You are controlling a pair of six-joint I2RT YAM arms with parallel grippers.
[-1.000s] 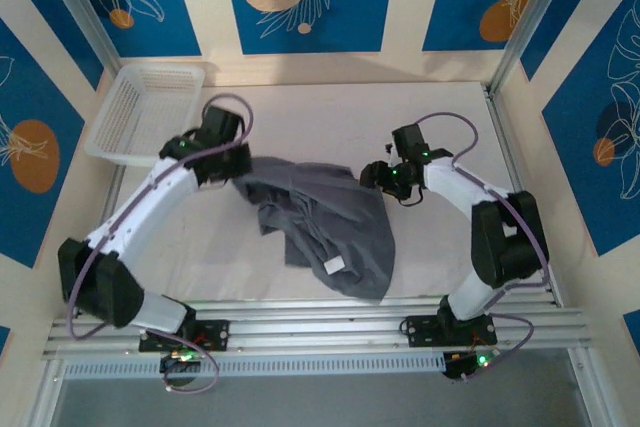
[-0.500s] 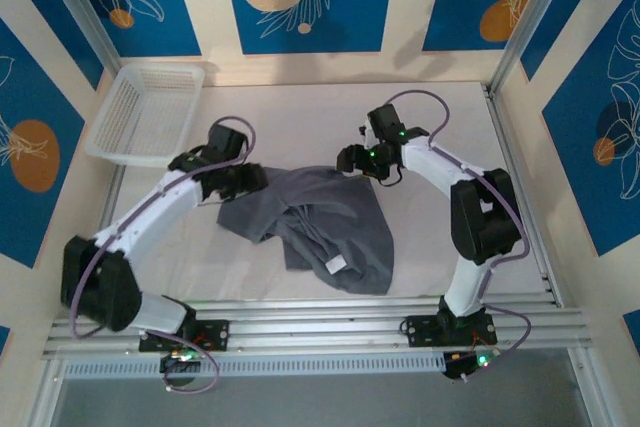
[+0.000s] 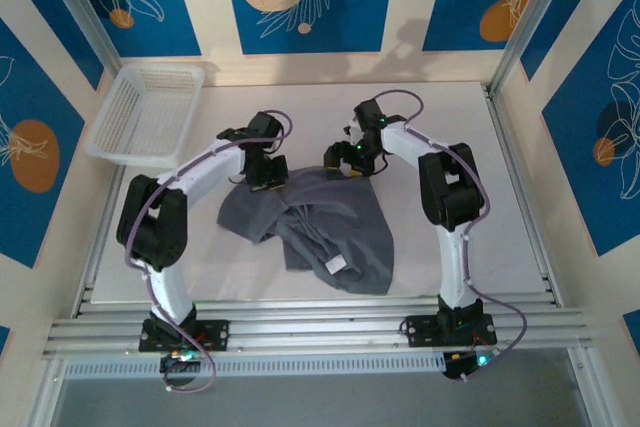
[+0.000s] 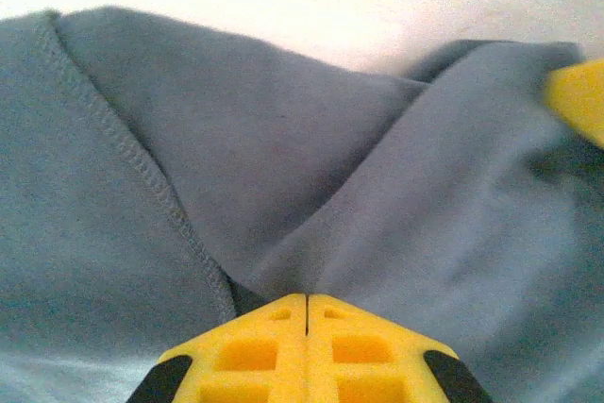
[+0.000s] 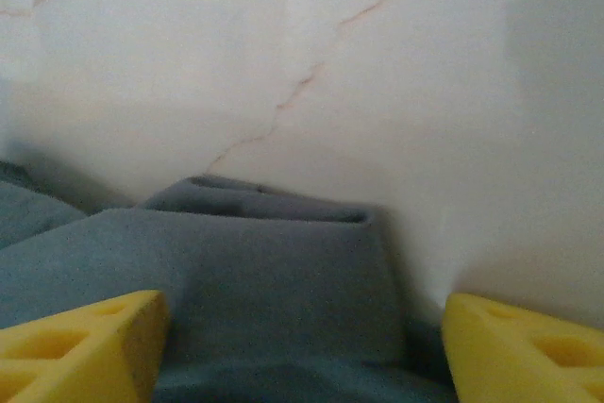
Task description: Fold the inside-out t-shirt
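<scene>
Currently the inside-out t-shirt [image 3: 335, 222] lies crumpled on the bench [image 3: 420, 117], spreading from the two tools toward the arm bases.

Cloth: slate-grey soft knit, matte, slightly fuzzy. A raised stitched seam [image 4: 142, 172] curves just beside the left tool [image 4: 307, 307]. A small white label [image 3: 335, 265] sits on the lobe farthest from both tools.

Outline is irregular, with several overlapping folds; sleeves and neckline cannot be told apart from above.

Left tool: yellow ribbed fingers [image 4: 250, 351] pressed flat together, a ridge of cloth running beneath their tips; it is shut on nothing, above the shirt.

Right tool [image 5: 302, 327]: yellow fingers [image 5: 85, 337] stand apart, straddling a folded lip of cloth; contact cannot be told.

Bench beyond it: pale, smooth, faint hairline cracks.

A yellow wedge [image 4: 578, 96] is cut off at the left wrist view's right edge; identity unclear.

White lattice basket [image 3: 150, 107] sits well left of the left tool.
</scene>
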